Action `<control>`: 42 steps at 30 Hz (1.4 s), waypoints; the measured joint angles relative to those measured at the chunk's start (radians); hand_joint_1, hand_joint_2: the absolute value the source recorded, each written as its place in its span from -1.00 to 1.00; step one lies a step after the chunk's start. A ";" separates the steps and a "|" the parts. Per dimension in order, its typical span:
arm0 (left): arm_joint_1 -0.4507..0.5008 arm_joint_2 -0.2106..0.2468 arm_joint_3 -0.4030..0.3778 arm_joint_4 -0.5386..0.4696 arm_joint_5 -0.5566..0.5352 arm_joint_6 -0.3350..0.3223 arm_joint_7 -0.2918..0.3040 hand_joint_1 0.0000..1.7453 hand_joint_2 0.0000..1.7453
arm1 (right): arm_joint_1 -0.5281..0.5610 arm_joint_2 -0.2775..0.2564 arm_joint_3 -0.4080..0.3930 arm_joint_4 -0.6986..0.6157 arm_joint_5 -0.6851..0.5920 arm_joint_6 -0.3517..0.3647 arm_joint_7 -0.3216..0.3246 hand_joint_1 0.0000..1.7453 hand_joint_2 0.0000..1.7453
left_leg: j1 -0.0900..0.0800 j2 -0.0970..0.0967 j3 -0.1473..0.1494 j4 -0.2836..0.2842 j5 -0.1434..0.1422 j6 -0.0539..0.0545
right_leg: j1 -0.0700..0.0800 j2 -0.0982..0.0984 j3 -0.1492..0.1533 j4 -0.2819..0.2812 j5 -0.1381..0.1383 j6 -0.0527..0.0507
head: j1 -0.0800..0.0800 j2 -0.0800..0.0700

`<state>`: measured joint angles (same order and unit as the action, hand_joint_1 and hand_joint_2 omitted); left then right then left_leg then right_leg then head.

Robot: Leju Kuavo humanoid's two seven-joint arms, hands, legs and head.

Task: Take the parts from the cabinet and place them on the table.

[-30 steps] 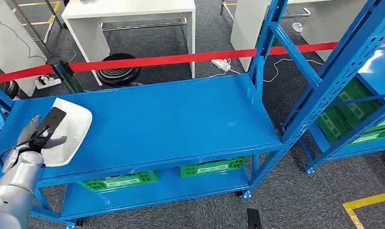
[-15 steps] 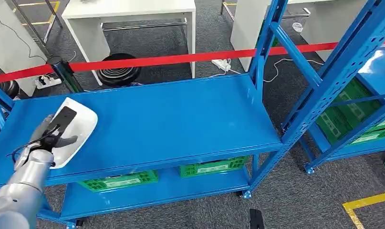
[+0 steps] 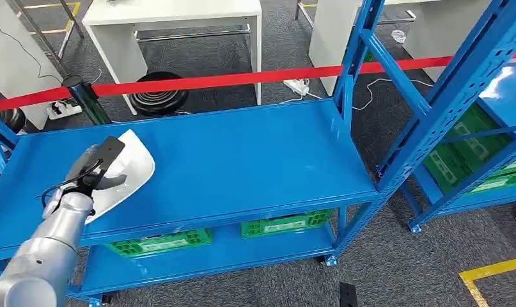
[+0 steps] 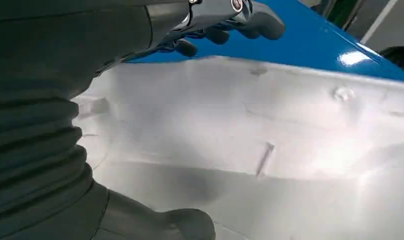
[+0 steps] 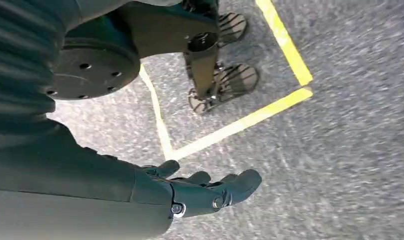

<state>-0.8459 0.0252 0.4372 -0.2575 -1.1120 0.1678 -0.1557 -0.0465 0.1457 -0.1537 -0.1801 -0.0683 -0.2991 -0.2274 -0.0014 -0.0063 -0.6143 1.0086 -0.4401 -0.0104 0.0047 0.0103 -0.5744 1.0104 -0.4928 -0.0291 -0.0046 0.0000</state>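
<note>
Lower left of the head view: left hand (image 3: 89, 176) grips a white moulded part (image 3: 128, 176), held over the left half of the blue shelf (image 3: 242, 160). Left wrist view adds close detail: fingers (image 4: 250, 22) hooked over the part's (image 4: 270, 150) rim, thumb beneath. Right wrist view: right hand (image 5: 205, 192) over grey floor (image 5: 350, 150) with yellow tape lines (image 5: 285, 45), fingers loosely extended, holding nothing.

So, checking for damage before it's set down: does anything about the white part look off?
Nothing stands out. The white part looks whole, held by the left hand over the blue shelf; its inner surface shows only small moulded marks.
</note>
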 joint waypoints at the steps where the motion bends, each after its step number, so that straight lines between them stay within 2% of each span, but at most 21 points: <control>1: 0.004 0.007 0.000 0.000 0.005 -0.005 -0.007 -1.00 1.00 | 0.000 0.000 0.000 0.000 0.000 0.006 -0.012 -1.00 1.00 | 0.000 0.000 0.000 0.000 0.000 0.000 | 0.000 0.000 0.000 0.000 0.000 0.000 | 0.000 0.000; 5: 0.022 0.027 0.001 0.000 0.008 -0.004 -0.008 -1.00 1.00 | -0.001 0.000 0.000 0.000 0.009 0.019 -0.013 -1.00 1.00 | 0.001 0.000 0.000 0.000 0.000 0.000 | 0.000 0.000 0.000 0.000 0.000 0.000 | 0.000 0.000; 15: 0.029 0.040 0.001 0.000 0.012 -0.004 -0.017 -1.00 1.00 | 0.000 0.002 0.000 0.000 0.024 0.022 0.047 -1.00 1.00 | 0.000 0.000 0.000 0.000 0.000 0.000 | 0.000 -0.001 0.000 0.000 0.000 0.000 | 0.000 0.000; 34: 0.043 0.055 0.009 0.000 0.019 0.001 -0.017 -1.00 1.00 | 0.000 0.005 0.000 0.000 0.027 0.016 0.035 -1.00 1.00 | 0.001 0.000 0.000 0.000 0.000 0.000 | 0.000 -0.001 0.000 0.000 0.000 0.000 | 0.000 0.000; 42: 0.082 0.109 0.043 -0.003 0.062 0.007 -0.071 -1.00 1.00 | -0.003 0.014 0.006 0.000 0.056 0.028 0.032 -1.00 1.00 | 0.001 0.000 0.001 -0.001 0.000 0.000 | 0.000 0.000 0.000 0.000 -0.001 -0.001 | 0.000 0.000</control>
<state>-0.7636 0.1343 0.4806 -0.2609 -1.0499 0.1751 -0.2263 -0.0496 0.1595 -0.1480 -0.1801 -0.0122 -0.2712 -0.1953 -0.0007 -0.0061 -0.6136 1.0080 -0.4401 -0.0106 0.0051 0.0102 -0.5739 1.0106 -0.4934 -0.0300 -0.0042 0.0000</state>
